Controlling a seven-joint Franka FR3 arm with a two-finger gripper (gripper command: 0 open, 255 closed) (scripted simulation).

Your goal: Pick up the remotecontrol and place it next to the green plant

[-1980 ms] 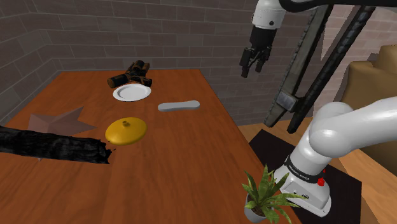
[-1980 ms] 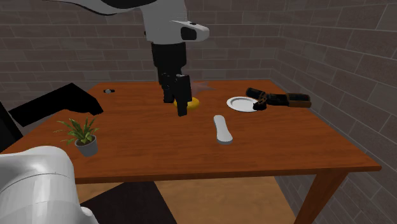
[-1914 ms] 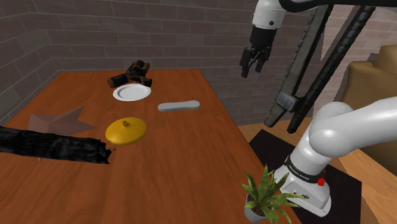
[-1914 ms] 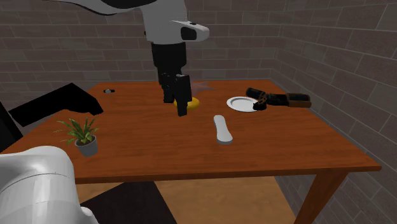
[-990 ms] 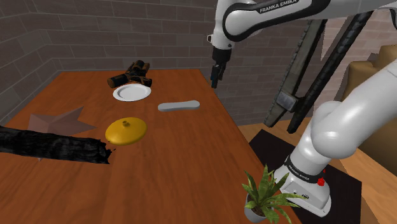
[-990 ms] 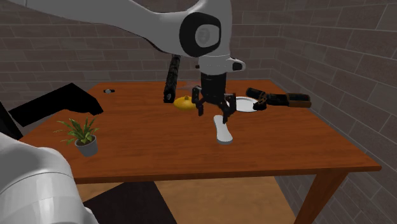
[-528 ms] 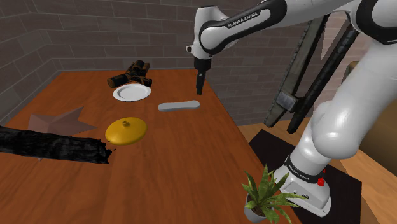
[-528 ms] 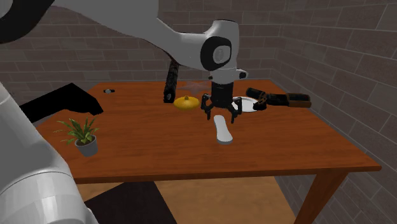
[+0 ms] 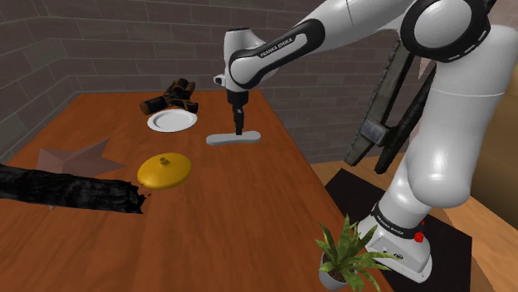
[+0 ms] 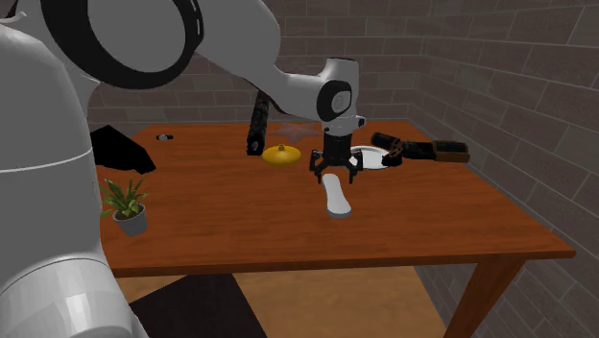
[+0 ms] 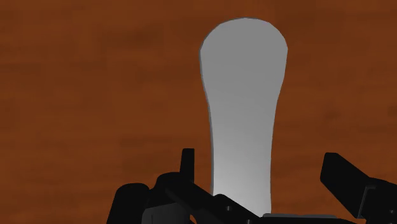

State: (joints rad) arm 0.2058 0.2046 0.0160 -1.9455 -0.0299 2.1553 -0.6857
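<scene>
**Fingers astride the remote, no grip yet**

The fingers stand spread, one on each side of the grey remote's narrower end, touching neither edge. The gripper should sink straight down, keep the body centred, then close across the width. The remote lies flat on the wooden table. In the shoulder view the green plant sits at five o'clock from it.

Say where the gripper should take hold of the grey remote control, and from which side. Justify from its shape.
Across its narrow section, from straight above. The remote control lies flat on the table, long and slim, so probably only its long edges offer opposing faces; the open gripper straddles them.
</scene>
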